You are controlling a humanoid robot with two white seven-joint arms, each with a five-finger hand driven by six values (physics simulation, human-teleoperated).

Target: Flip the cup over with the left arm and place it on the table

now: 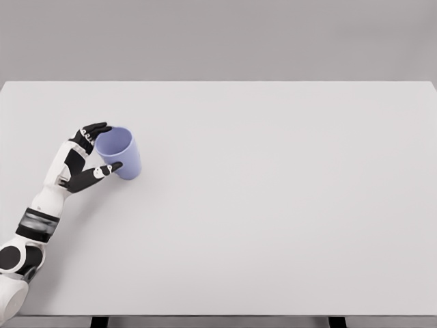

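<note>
Now my left hand (87, 158) is closed around the lilac cup (120, 153): fingers curl over its rim on the far side, the thumb presses the near side. The cup is tilted, its mouth toward my hand, near the left part of the table (273, 205). My forearm reaches up from the lower left corner.

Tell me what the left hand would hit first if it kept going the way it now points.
The left hand points up and right, straight at the purple cup between its fingers. Contact looks made already, though depth is unclear.
</note>
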